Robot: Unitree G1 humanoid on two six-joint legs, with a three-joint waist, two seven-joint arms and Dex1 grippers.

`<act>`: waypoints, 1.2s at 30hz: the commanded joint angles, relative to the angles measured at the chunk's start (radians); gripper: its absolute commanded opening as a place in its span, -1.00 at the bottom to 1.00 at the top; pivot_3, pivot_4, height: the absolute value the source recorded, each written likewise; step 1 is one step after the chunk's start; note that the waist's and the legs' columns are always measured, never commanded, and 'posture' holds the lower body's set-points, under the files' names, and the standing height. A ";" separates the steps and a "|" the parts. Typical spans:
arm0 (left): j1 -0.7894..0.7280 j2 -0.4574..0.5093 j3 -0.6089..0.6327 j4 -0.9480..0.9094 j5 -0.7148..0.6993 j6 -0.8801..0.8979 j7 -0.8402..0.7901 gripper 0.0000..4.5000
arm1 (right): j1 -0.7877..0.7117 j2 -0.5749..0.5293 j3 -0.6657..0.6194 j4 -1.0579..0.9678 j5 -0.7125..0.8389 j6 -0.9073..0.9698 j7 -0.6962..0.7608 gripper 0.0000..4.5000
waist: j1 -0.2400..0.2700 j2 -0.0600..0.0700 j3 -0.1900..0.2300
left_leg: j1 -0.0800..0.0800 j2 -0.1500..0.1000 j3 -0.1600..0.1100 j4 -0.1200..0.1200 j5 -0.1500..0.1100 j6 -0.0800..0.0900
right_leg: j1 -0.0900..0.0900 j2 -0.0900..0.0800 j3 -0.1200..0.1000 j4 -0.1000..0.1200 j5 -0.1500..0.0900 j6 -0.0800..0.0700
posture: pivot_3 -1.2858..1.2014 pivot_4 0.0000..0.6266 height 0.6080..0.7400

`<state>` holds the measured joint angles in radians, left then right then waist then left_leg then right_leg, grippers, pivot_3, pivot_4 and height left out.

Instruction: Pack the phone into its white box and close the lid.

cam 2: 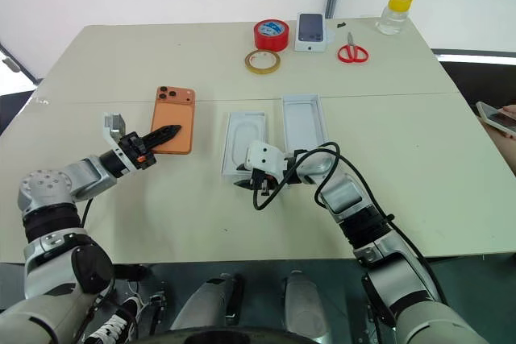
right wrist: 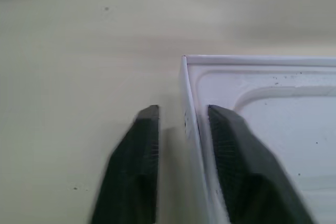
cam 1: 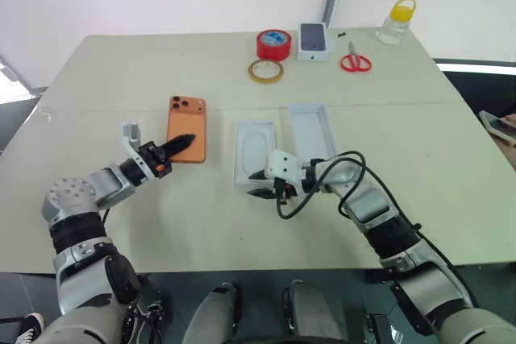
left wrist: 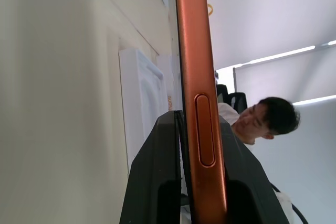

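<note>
The left gripper (cam 1: 184,142) pinches the phone (cam 1: 187,129) (orange), held off the beige table (cam 1: 419,142); the right gripper (right wrist: 182,124) straddles a wall of the empty white box (cam 1: 255,153), the lid (cam 1: 312,130) alongside.

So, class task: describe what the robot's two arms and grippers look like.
Both arms have silver-grey segments with black joints. The left gripper has two tapered black fingers and an orange band at its base. The right gripper carries a white block at its wrist, with a looping black cable.
</note>
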<state>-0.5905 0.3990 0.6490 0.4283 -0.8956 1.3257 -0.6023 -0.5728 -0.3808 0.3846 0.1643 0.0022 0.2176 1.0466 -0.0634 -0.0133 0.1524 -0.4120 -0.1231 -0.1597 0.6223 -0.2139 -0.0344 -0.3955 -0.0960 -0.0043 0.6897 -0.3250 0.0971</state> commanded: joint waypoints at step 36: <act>0.093 -0.175 -0.074 -0.286 -0.129 -0.034 0.199 -0.86 | 0.005 -0.030 -0.061 -0.191 0.094 0.164 -0.019 0.98 | 0.020 -0.001 0.000 | 0.000 0.000 0.001 0.000 0.000 0.001 | 0.001 0.000 0.000 -0.003 0.000 0.000 | 0.03 -0.52 1.00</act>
<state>-0.4971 0.2229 0.5896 0.1892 -1.0068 1.3059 -0.4016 -0.5700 -0.4065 0.3549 0.0059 0.0659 0.3939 1.0129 -0.0433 -0.0143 0.1524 -0.4120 -0.1230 -0.1589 0.6222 -0.2145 -0.0335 -0.3940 -0.0960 -0.0043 0.6864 -0.3250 0.0971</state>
